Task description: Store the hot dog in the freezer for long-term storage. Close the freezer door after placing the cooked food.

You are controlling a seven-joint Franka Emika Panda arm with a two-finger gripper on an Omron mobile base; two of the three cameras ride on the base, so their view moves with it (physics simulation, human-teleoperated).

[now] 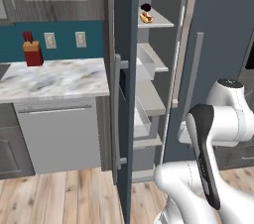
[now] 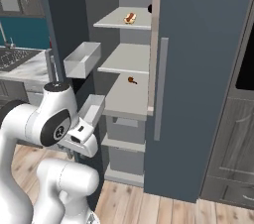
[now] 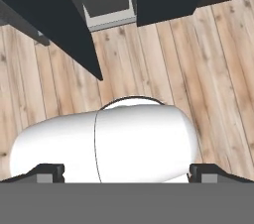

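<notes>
Hot dog point(image 1: 146, 18) lies on open freezer's point(image 2: 130, 54) top shelf; gripper point(image 3: 127, 172) seemingly wide.

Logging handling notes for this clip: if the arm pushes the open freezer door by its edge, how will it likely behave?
The freezer door is a tall rigid slab, so it should swing stiffly rather than flex. The white bins on its inner face add weight, so expect some resistance. Its smooth face may let fingers slide; the bar handle probably gives surer contact.
</notes>
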